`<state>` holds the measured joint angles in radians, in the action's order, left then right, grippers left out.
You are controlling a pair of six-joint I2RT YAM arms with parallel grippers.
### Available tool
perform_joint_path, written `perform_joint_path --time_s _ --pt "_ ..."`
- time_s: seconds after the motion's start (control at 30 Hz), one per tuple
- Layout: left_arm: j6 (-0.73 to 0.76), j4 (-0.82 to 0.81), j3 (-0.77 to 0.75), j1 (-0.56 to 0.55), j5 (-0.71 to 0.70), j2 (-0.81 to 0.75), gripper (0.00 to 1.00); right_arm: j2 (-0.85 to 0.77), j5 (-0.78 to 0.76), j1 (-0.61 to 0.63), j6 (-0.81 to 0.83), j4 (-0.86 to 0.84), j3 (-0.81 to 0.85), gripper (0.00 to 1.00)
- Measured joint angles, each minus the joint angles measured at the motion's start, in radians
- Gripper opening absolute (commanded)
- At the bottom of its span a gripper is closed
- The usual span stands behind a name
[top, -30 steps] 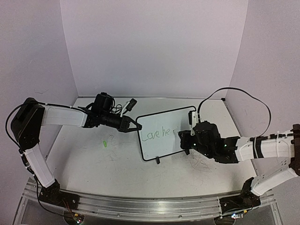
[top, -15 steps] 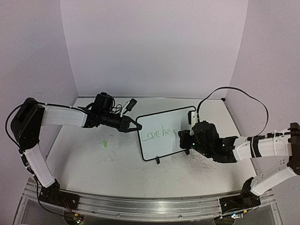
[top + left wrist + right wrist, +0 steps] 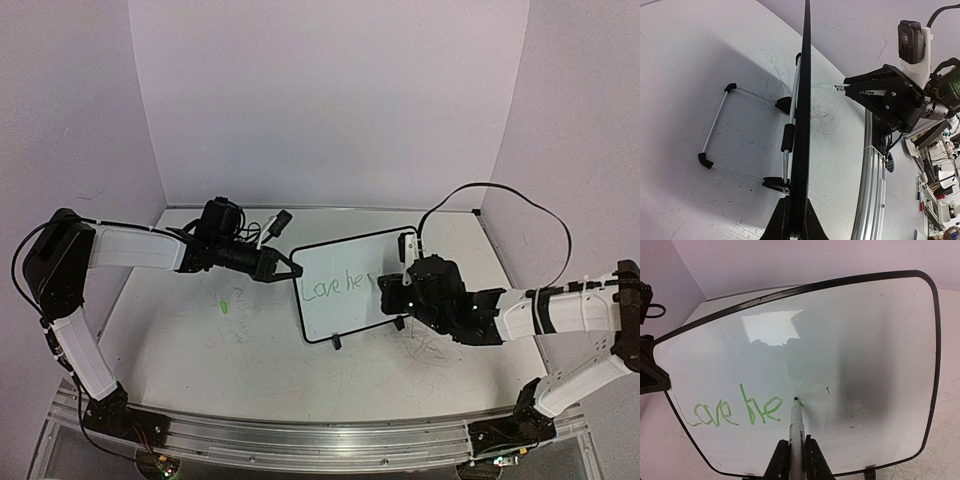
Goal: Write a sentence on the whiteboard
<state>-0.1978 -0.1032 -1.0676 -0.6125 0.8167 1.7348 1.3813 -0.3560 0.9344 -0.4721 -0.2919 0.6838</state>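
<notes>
Writing mid-sentence with a marker (image 3: 796, 422) clamped in the right pincer (image 3: 796, 452), tip against the whiteboard (image 3: 865, 340) ahead, past "Love he" (image 3: 735, 412). Pinching the board's edge in the left pincer (image 3: 794, 225). Next, probably: more letters rightward, lightly.

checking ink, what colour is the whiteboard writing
Green writing, clearest in the right wrist view.
</notes>
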Motion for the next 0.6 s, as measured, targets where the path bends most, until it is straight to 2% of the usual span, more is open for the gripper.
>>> perform_joint_path --time_s 0.6 --pt "0.000 0.000 0.000 0.000 -0.001 0.000 0.00 0.010 0.051 0.005 -0.010 -0.007 -0.018 0.00"
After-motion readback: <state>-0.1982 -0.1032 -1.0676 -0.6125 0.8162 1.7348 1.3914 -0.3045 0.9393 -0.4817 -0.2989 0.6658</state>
